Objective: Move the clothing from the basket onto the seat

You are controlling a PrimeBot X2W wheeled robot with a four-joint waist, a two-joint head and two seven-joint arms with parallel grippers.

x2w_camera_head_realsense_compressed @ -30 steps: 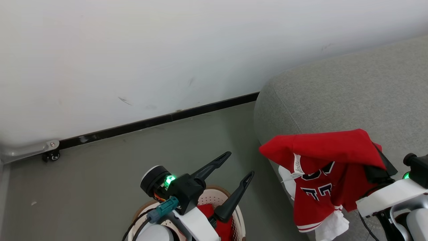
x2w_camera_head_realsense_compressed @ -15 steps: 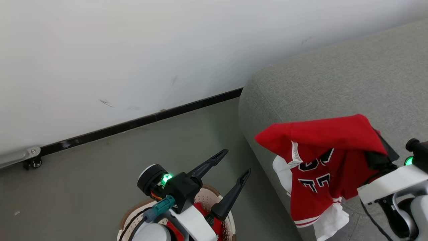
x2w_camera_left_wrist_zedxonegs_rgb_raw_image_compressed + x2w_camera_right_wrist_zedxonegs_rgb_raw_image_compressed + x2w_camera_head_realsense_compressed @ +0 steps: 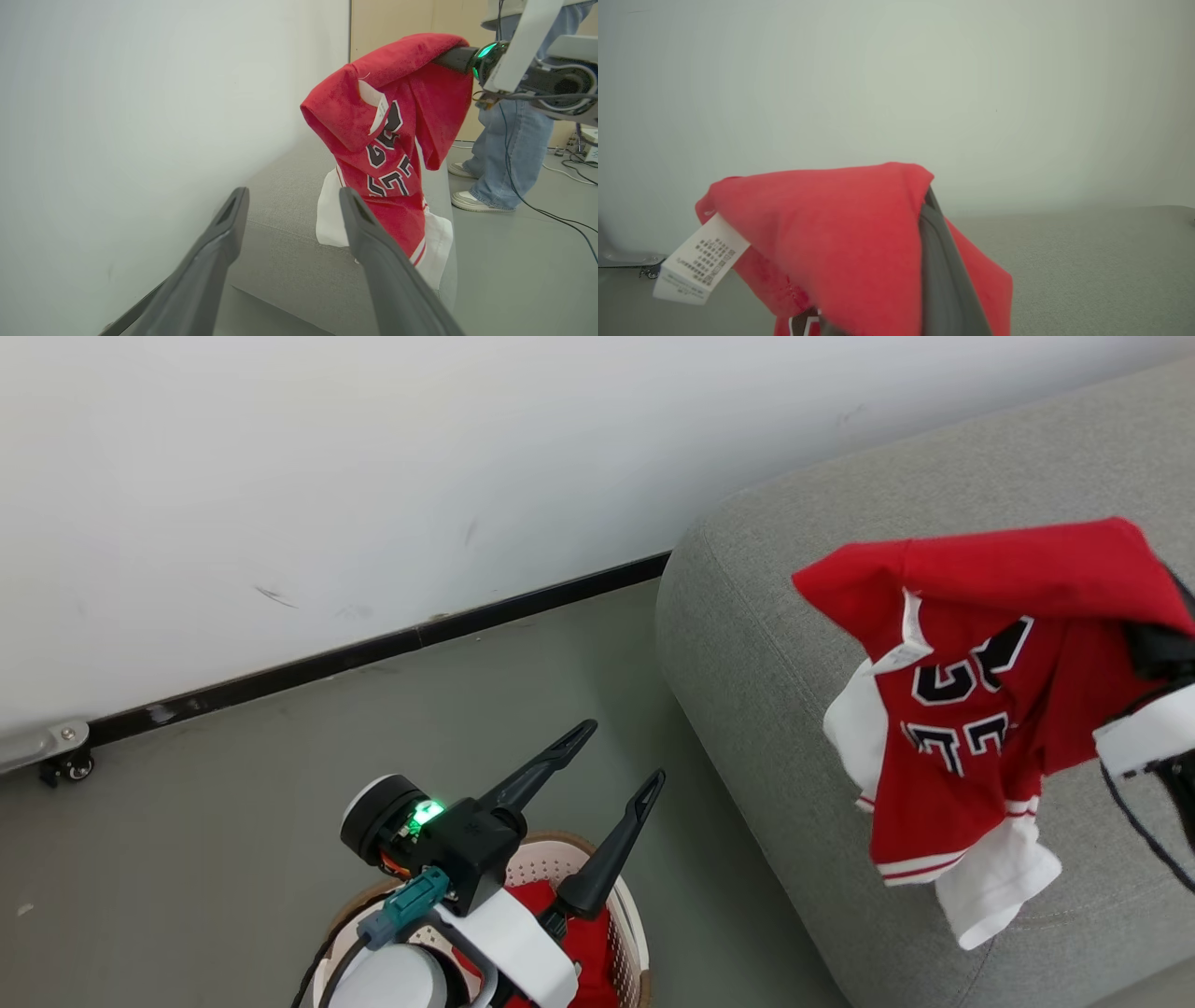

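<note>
We see a pale wall (image 3: 373,476) running behind the seat (image 3: 766,644), a big light-grey sofa whose rounded end faces the bare grey floor (image 3: 280,756). A black skirting strip (image 3: 373,649) follows the foot of the wall up to the seat's end. In the left wrist view, a person in blue jeans (image 3: 509,140) stands on the floor at the far side of the seat. The jersey (image 3: 971,709), bright red with white sleeves and black numbers, hangs in the air above the seat near its rounded end. It is draped over the right pincer (image 3: 930,205), which is clenched on the cloth. We cannot tell whether the lowest white sleeve brushes the seat. The basket (image 3: 621,915), cream and perforated with a brown rim, stands on the floor just off the seat's end, apart from it. A red garment (image 3: 560,915) lies inside the basket. Above the basket, the left pincer (image 3: 623,750) hovers released, its two dark fingers spread wide, gripping nothing and pointing toward the wall beside the seat. A white care label (image 3: 698,259) dangles from the jersey's neck on the side away from the seat.
</note>
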